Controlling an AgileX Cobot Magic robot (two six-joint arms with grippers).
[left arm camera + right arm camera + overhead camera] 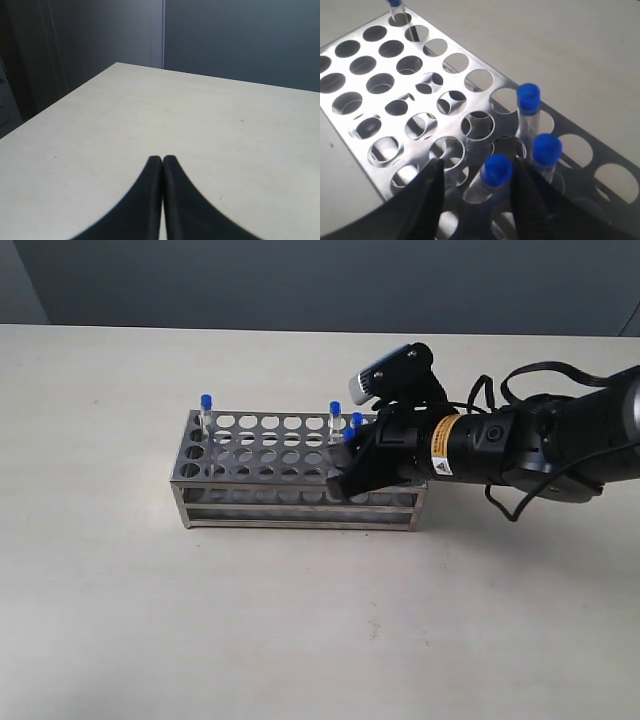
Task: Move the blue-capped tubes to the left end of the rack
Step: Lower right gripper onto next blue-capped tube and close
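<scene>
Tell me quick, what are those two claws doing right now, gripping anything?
Left gripper: shut, holding nothing.
Right gripper: open, straddling a blue-capped tube without clamping it.

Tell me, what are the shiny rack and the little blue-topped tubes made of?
The rack looks like polished metal, probably steel: it gleams and mirrors light. The tubes look like clear plastic or glass, since you see through them. Their blue caps seem smooth plastic.

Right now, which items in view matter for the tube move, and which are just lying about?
In the job: rack; four blue-capped tubes, one at the left end, three near the right pincer, open around one.
Not in it: left pincer, shut over the table.
</scene>
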